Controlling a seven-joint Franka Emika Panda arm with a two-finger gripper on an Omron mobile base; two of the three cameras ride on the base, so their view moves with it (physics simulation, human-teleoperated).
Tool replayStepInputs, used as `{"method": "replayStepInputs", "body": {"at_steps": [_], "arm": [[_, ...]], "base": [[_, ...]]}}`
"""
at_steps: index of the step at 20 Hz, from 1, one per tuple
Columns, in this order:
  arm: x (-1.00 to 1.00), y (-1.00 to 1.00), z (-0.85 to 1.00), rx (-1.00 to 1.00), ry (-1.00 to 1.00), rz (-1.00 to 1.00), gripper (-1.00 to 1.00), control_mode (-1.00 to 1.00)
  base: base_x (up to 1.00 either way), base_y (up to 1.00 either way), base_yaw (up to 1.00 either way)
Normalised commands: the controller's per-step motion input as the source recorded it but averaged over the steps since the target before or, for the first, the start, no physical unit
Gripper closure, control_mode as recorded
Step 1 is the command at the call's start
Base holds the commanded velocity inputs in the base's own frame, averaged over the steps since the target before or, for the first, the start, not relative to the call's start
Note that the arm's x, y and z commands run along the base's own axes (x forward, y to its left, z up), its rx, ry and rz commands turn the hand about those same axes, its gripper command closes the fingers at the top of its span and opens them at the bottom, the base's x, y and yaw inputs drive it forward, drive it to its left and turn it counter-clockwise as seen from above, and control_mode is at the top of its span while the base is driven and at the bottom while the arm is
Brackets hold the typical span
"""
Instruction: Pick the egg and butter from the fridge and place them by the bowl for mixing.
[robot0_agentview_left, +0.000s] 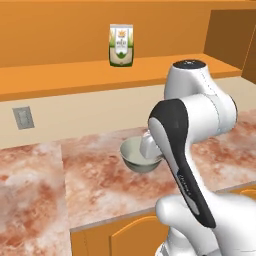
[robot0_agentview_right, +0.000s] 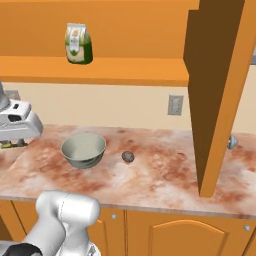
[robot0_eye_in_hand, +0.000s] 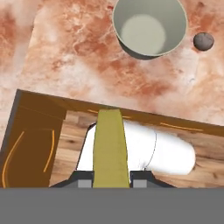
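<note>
My gripper (robot0_eye_in_hand: 111, 181) is shut on the butter (robot0_eye_in_hand: 109, 144), a yellow stick that runs up between the two dark finger tips. In the hand view it hangs above the counter's front edge, with the marbled top beyond it. The bowl (robot0_eye_in_hand: 149, 27), pale grey-green, stands on the counter a short way ahead, and the small speckled egg (robot0_eye_in_hand: 203, 41) lies right beside it. From the right base, the white hand (robot0_agentview_right: 17, 125) is left of the bowl (robot0_agentview_right: 83, 149), and the egg (robot0_agentview_right: 128, 157) lies to its right. The arm partly covers the bowl (robot0_agentview_left: 137, 155). The fridge is out of view.
A green-and-white bag (robot0_agentview_left: 121, 46) stands on the orange shelf above the counter (robot0_agentview_left: 100, 185). A tall orange cabinet panel (robot0_agentview_right: 220, 90) comes down to the counter at the right. Wall outlets (robot0_agentview_right: 174, 105) sit on the beige backsplash. Orange cabinet doors run below the counter.
</note>
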Motion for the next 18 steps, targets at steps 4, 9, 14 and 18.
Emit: {"method": "replayStepInputs", "body": {"at_steps": [4,9,14,18], "arm": [[0.65,0.34,-0.54,0.00,0.00,0.00,1.00,-1.00],[0.48,0.45,-0.80,-0.05,0.00,0.00,1.00,-1.00],[0.47,0.34,-0.88,-0.05,0.00,0.02,1.00,-1.00],[0.46,0.26,-0.76,0.00,0.00,0.02,1.00,-1.00]], "base": [[0.00,0.00,0.00],[0.00,0.00,0.00],[0.00,0.00,0.00],[0.00,0.00,0.00]]}}
